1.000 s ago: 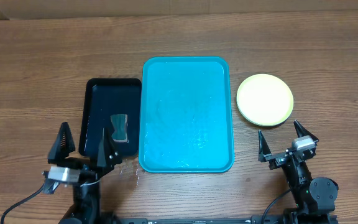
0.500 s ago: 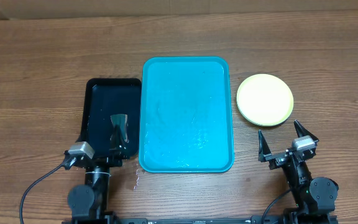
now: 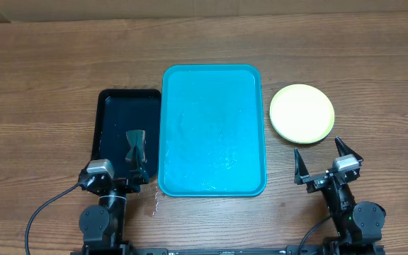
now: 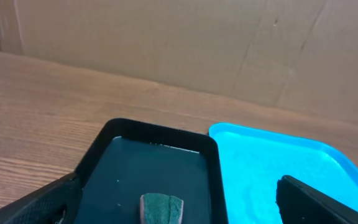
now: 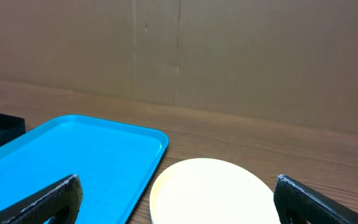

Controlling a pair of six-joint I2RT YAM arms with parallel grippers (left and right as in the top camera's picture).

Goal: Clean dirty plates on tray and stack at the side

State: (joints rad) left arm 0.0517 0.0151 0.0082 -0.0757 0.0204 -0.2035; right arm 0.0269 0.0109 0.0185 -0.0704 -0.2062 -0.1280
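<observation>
The turquoise tray [image 3: 212, 78] lies in the middle of the table with nothing on it; it also shows in the left wrist view [image 4: 278, 168] and the right wrist view [image 5: 73, 155]. The plates [image 3: 302, 112] sit in one pile on the table right of the tray. Only the top, lime-green rimmed plate [image 5: 213, 186] shows clearly. My right gripper [image 3: 319, 157] is open and empty, just in front of the pile [image 5: 182, 202]. My left gripper [image 3: 117, 177] is open and empty at the black tray's front end [image 4: 174, 202].
A smaller black tray [image 3: 112, 106] lies left of the turquoise tray, touching it. A green sponge [image 3: 136, 145] lies in its front part, between my left fingers in the left wrist view [image 4: 162, 208]. A cardboard wall stands behind the table.
My left arm has come down lower and its gripper has turned level. The sponge stays on the black tray. The right arm has not moved.
</observation>
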